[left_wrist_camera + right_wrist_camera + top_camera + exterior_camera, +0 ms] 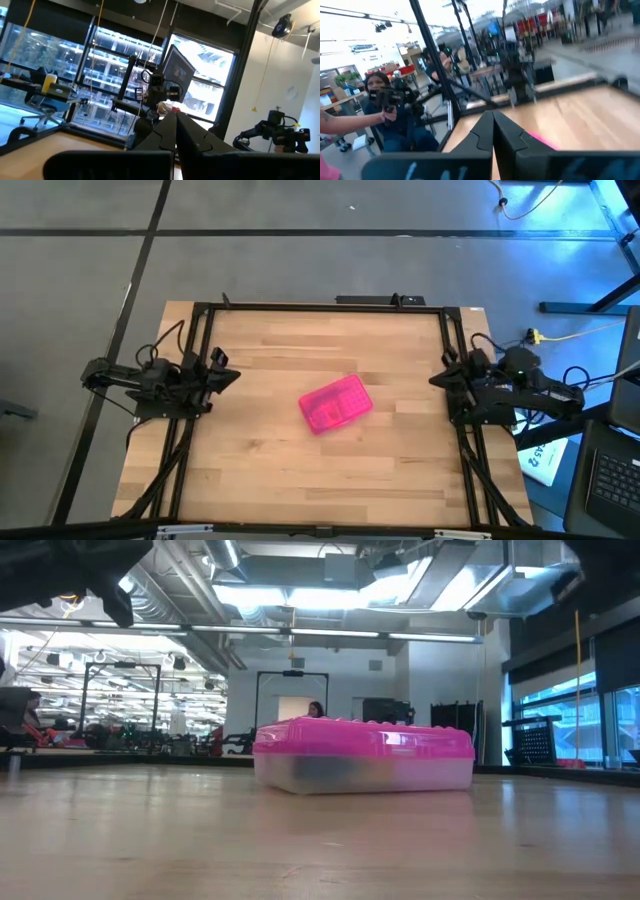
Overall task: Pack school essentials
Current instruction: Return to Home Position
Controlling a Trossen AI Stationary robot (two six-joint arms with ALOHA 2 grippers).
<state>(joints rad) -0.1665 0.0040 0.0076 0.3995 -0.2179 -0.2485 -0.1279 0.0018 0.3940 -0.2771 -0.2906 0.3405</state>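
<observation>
Pink-lidded case (363,755) sits closed mid-frame on the table (250,470), essentials presumably inside, unseen. Left gripper (230,376) at the frame's left and right gripper (438,380) at its right both pinch together on nothing. Homing step, I judge; next, simply park.

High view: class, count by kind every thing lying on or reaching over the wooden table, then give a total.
Rectangular clear plastic box with pink lid, closed: 1
Dark two-finger grippers: 2, the left gripper and the right gripper, one at each side edge
Total: 3
</observation>
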